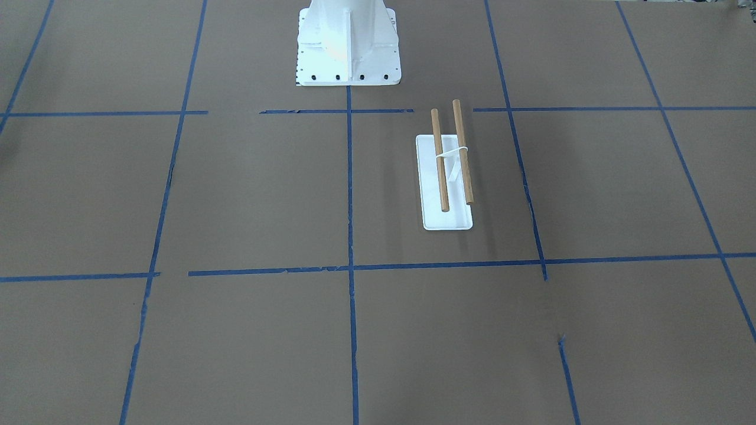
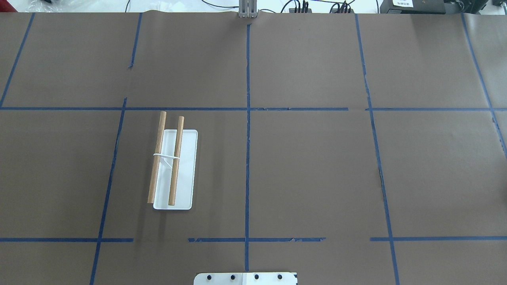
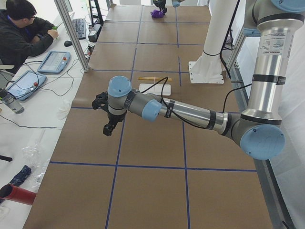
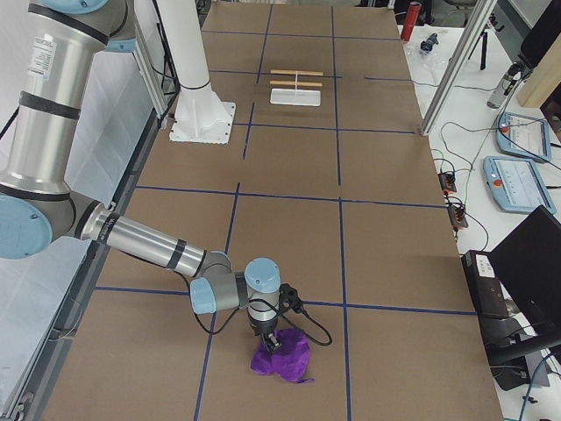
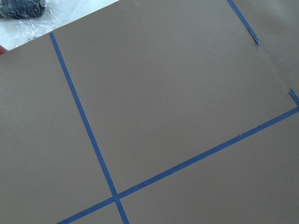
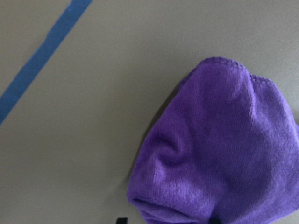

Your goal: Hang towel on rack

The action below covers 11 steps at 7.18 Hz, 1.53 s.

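Towel [image 4: 282, 355] bunched on worktop [image 4: 289, 237] under right pincer [image 4: 272, 340]; rack [image 4: 296, 91] far off at 12 o'clock. Right pincer: apart. Left pincer [image 3: 108, 130]: can't tell if apart or together.

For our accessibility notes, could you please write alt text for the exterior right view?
The robot's right gripper is down at a crumpled purple towel on the brown table. Far off stands a rack with two wooden bars.

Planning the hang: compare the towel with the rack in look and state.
The towel is purple and lies crumpled; the rack is white with two wooden dowels and stands upright. The right gripper is down at the towel; no gripper is near the rack. Both sit on the brown table.
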Tool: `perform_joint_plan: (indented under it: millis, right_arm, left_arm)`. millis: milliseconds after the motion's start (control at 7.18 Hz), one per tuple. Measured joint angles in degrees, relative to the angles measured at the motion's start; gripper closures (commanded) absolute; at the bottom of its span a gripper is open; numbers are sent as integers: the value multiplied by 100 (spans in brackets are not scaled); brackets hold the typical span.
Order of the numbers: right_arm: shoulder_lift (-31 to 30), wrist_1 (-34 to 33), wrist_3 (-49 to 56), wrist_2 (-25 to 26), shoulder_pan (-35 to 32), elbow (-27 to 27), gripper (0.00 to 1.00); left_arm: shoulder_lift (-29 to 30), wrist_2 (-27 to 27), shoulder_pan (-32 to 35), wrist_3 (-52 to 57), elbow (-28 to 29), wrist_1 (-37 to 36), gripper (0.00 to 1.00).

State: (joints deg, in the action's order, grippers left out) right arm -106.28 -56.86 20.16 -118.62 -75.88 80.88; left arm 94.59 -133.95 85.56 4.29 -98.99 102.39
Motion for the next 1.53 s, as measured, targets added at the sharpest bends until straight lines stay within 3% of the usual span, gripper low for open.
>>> perform_joint_plan:
  millis: [975, 1533]
  right_arm:
    - [392, -22, 54, 23, -37, 60, 100]
    - [387, -530, 190, -277, -433, 672, 100]
  left_arm:
    - [-1, 0, 2, 10, 15, 0, 0]
    - [0, 0, 3, 10, 7, 2, 0]
